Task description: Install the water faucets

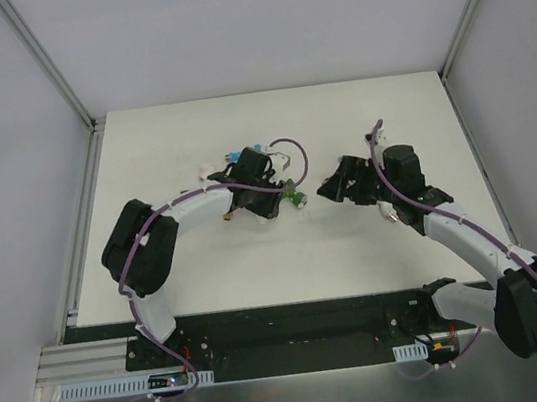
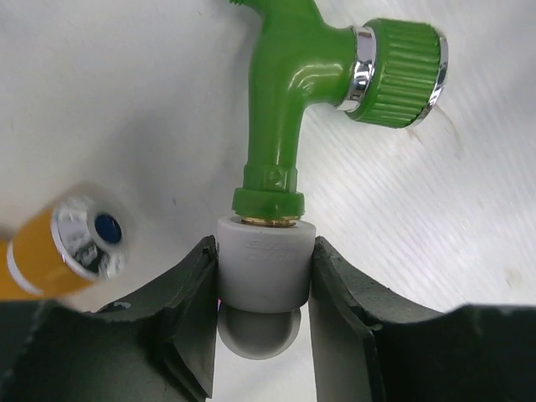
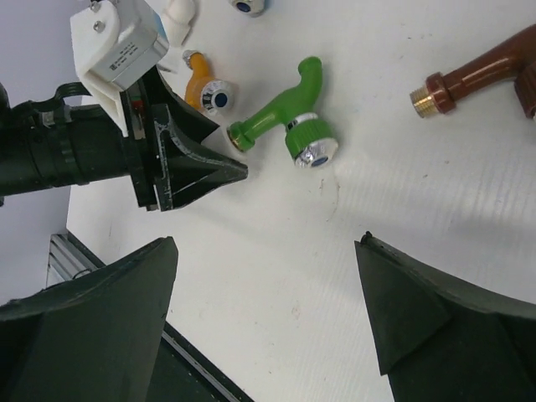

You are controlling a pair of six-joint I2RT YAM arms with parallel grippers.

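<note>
1. Top view: the left gripper (image 1: 278, 195) reaches over the middle of the white table (image 1: 208, 271), with its tip at the green faucet (image 1: 295, 198). The right gripper (image 1: 335, 187) hovers just to the right, facing it and apart from the faucet. How the jaws stand cannot be told from up here
2. Left wrist view: the two dark fingers (image 2: 188, 310) press on either side of a stubby white fitting (image 2: 260, 264), pinching it. The green faucet's brass thread sits in the top of that fitting, and its ribbed, chrome-ringed knob points off to the right. An orange faucet (image 2: 63, 247) lies blurred near the left finger, not touching it
3. Right wrist view: the right gripper's fingers are spread wide above the table with nothing between them. Beyond them the green faucet lies on the table, the left gripper's tip at its brass end; the fitting is hidden here. A reddish-brown faucet (image 3: 477, 75) lies well apart at the upper right
</note>
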